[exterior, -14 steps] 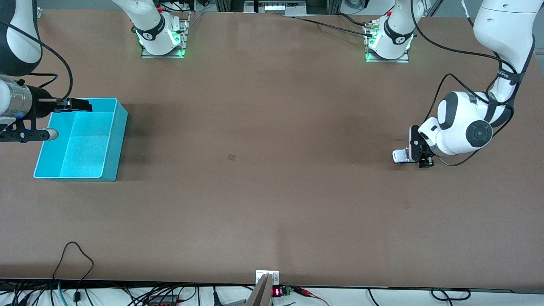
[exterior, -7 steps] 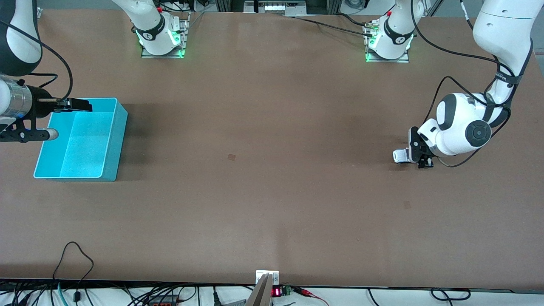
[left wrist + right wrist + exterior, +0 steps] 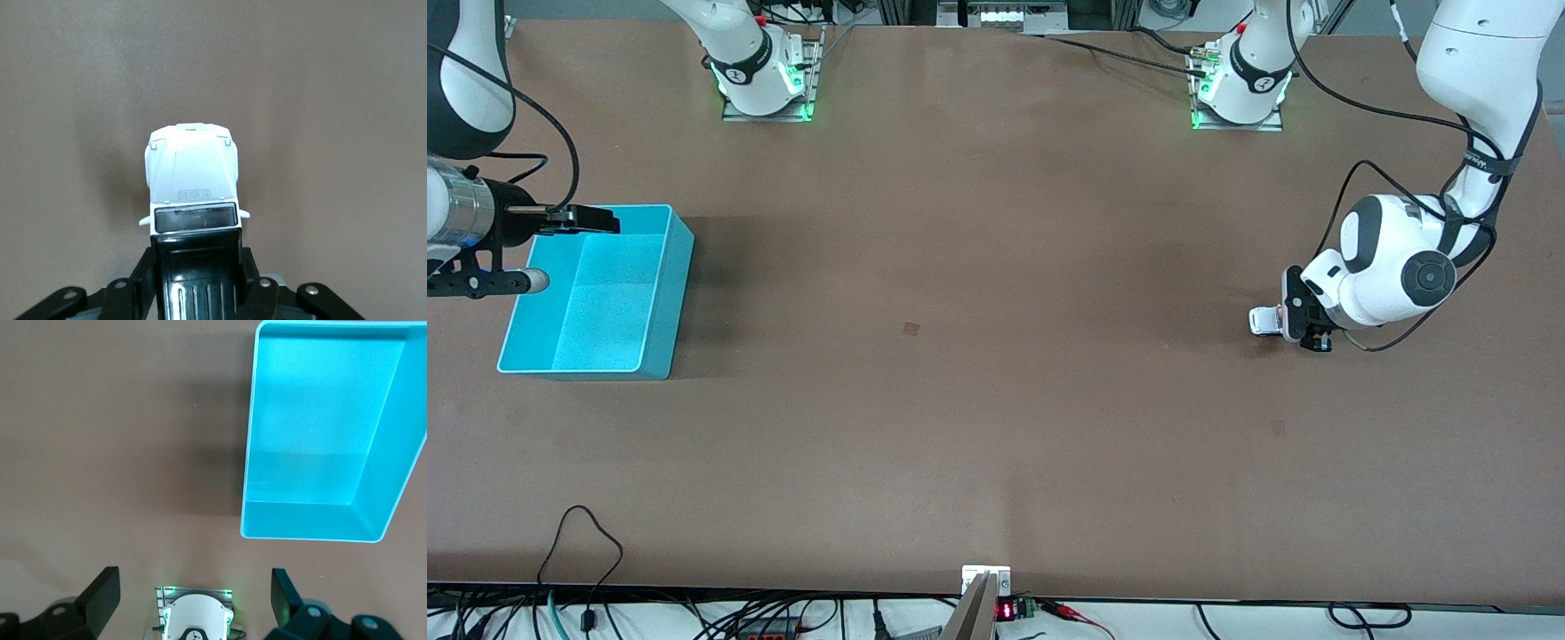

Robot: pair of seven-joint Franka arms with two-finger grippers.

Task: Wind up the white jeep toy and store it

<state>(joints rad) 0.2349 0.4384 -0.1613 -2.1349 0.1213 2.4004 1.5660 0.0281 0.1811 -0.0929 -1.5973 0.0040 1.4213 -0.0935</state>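
Note:
The white jeep toy (image 3: 1261,320) stands on the brown table at the left arm's end. My left gripper (image 3: 1303,327) is down at the table and shut on the jeep's black-roofed rear, so the white bonnet (image 3: 193,175) sticks out ahead of the fingers (image 3: 142,268). The jaws press against both sides of the black roof. The turquoise bin (image 3: 679,267) sits at the right arm's end with nothing in it. My right gripper (image 3: 591,220) waits open over the bin's rim, its two fingers (image 3: 100,595) wide apart. The bin (image 3: 248,453) also shows in the right wrist view.
The two arm bases (image 3: 765,82) (image 3: 1240,87) stand along the table edge farthest from the front camera. Cables hang along the nearest edge. A small dark mark (image 3: 911,329) lies mid-table. Wide bare table stretches between the jeep and the bin.
The left gripper's jaws have closed onto the jeep, which has shifted slightly on the table. The right arm has not moved.

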